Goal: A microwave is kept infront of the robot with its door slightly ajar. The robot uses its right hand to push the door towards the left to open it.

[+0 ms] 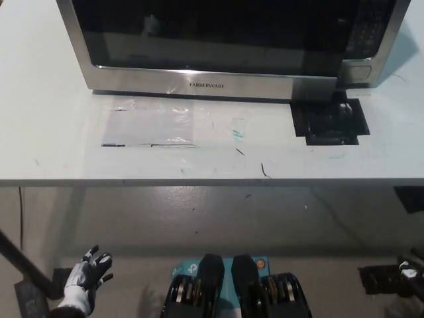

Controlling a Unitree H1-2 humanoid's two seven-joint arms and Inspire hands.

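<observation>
A stainless-steel microwave (225, 40) with a dark glass door (212, 30) stands at the back of the white table (59, 132). The door's right edge stands slightly out from the control panel (368, 33), so the door is ajar. My white left hand (85, 277) hangs low at the lower left, below the table's front edge, fingers spread and holding nothing. My black right hand (409, 273) shows only at the lower right edge, far below the microwave; its fingers are too cut off to read.
A black patch (329, 121) lies on the table in front of the microwave's right side. Clear tape and a thin black line (149, 144) mark the tabletop at centre left. Grey floor lies below the table's front edge (212, 181).
</observation>
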